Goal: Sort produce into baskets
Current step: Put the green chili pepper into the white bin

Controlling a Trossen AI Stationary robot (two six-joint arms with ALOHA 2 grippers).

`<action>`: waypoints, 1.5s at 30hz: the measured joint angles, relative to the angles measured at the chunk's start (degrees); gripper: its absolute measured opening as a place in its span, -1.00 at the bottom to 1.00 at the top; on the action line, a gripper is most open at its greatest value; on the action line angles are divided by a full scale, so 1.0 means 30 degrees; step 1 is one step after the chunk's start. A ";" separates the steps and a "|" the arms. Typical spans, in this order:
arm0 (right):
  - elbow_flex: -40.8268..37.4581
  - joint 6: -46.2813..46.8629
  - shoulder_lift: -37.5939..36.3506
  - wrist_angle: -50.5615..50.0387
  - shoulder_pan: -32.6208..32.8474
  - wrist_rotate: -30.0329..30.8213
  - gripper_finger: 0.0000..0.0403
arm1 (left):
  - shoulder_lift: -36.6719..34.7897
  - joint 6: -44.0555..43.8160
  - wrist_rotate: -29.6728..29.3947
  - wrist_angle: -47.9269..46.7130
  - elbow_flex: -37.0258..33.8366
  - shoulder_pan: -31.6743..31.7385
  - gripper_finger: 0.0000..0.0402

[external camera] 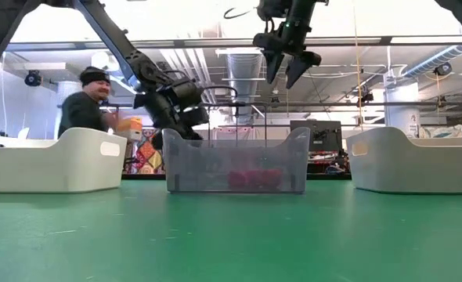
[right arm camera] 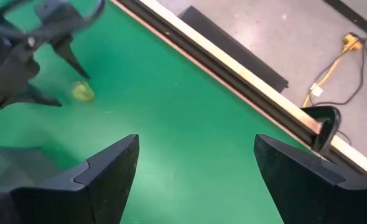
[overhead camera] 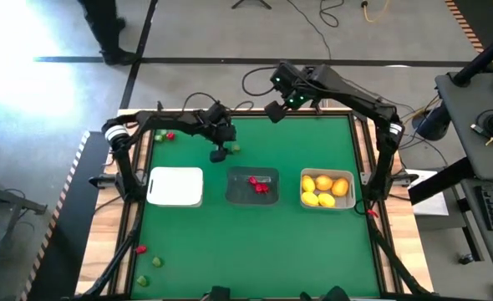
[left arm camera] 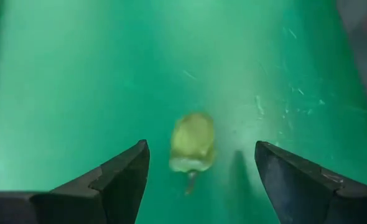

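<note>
A small green piece (left arm camera: 193,142) lies on the green mat behind the trays; it also shows in the high view (overhead camera: 234,148). My left gripper (overhead camera: 221,154) hangs over it, open, one finger on each side and apart from it. My right gripper (overhead camera: 273,110) is open and empty, raised high near the table's far edge, as the low view (external camera: 286,69) shows. The white tray (overhead camera: 176,186) holds nothing I can see. The dark grey tray (overhead camera: 253,197) holds red bits (overhead camera: 258,184). The pale tray (overhead camera: 327,203) holds several yellow and orange fruits (overhead camera: 323,186).
A green bit (overhead camera: 159,135) and a red bit (overhead camera: 170,135) lie at the far left corner. A red bit (overhead camera: 140,248) and two green bits (overhead camera: 157,262) lie at the near left. A person (external camera: 86,106) stands beyond the table's far side.
</note>
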 joint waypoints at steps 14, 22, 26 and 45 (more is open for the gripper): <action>-0.2382 0.1015 -0.0005 0.0171 0.0053 0.0074 0.48 | 0.1047 0.0467 -0.0472 0.0617 0.0147 -0.0355 0.06; -0.2293 0.0684 -0.0009 0.0135 0.0262 0.0067 0.42 | 0.1054 0.0688 -0.1111 0.0736 0.0132 -0.0873 -0.26; -0.1530 -0.0406 -0.0053 0.0162 0.0262 0.0096 0.40 | 0.0910 -0.0406 -0.2326 0.0473 0.0145 -0.1149 -0.45; -0.0407 -0.8596 -0.0294 0.5534 -0.0678 0.0047 0.40 | -0.7195 -1.1923 -0.3224 -1.0791 0.1983 -0.2052 -0.65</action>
